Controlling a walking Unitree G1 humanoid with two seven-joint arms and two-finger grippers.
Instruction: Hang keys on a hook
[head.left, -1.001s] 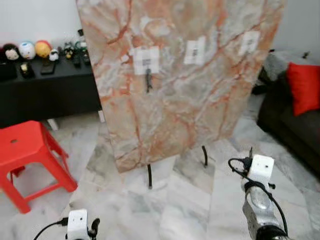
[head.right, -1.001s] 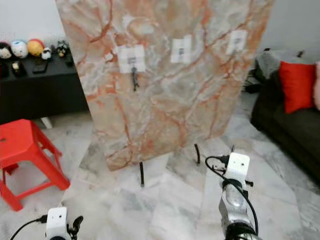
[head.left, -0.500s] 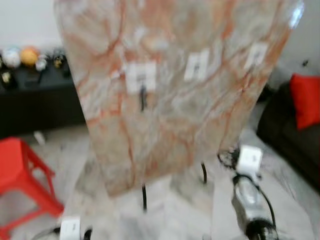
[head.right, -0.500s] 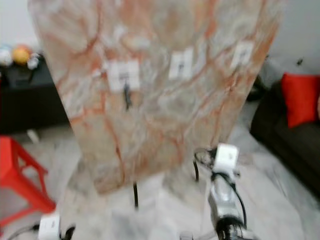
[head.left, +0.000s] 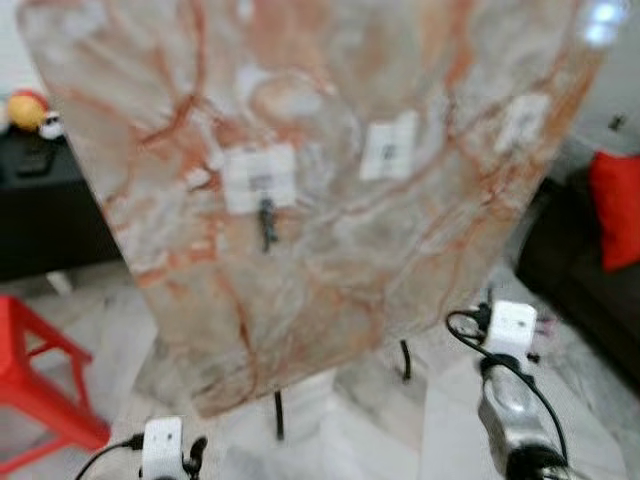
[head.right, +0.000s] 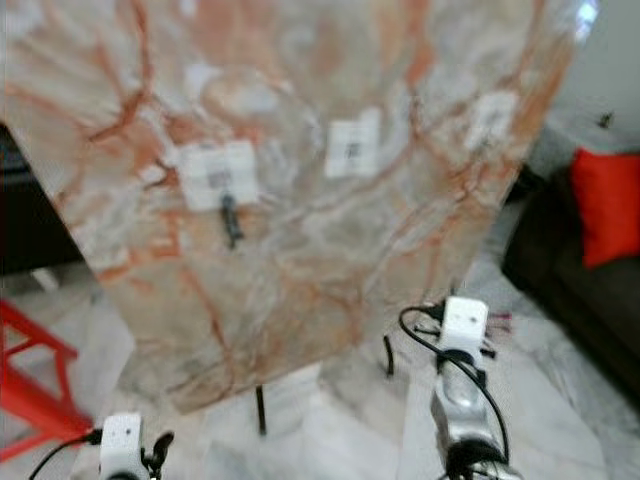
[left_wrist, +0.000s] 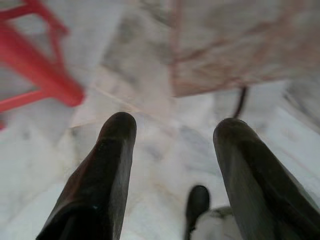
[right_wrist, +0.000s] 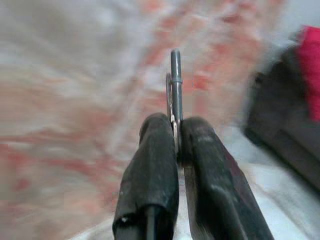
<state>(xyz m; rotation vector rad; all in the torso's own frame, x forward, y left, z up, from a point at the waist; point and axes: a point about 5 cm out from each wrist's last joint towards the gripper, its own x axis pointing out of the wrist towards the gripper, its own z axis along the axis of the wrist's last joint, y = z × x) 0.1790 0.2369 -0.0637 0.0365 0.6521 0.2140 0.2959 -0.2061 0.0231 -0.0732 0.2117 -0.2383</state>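
Low down on the left, the left gripper (left_wrist: 172, 132) hangs over the floor (left_wrist: 160, 150) near a red stool (head.left: 30, 370), its fingers apart. Next, a dark key (head.left: 267, 222) hangs on the board's (head.left: 330, 260) left hook. On the right, the right gripper (right_wrist: 175, 127) is pinched tight on keys (right_wrist: 174, 75), facing the board.

Ahead of you: marble board (head.left: 330, 180), one hook holding a key (head.left: 267, 222); red stool (head.left: 35, 375) left, sofa (head.left: 590, 270) right.
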